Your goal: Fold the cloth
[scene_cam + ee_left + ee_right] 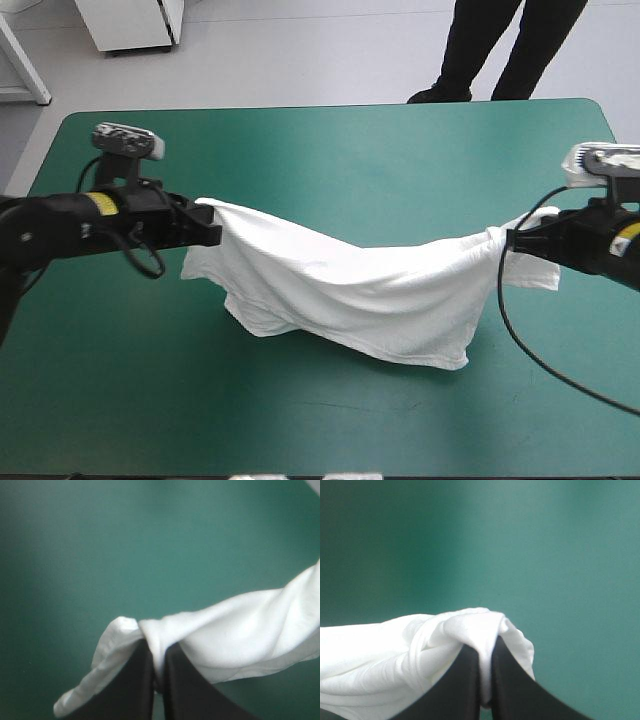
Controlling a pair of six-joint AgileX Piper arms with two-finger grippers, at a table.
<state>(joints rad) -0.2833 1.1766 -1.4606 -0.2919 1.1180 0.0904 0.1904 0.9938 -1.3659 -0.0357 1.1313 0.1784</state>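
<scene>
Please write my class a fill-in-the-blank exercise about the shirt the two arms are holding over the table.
The T-shirt is ____ in colour. It hangs stretched between ____ grippers, the left gripper and the right gripper. Both are ____ on it, not open. The table has a ____ cover.
Missing words: white; two; shut; teal-green.

Table (330,150) with teal-green cover (120,400), far corners rounded. One item at its surface: the white T-shirt (340,290), mid-table, raised at its left and right ends. Its sagging lower edge reaches the cover toward the near side; firm contact cannot be confirmed.
</scene>
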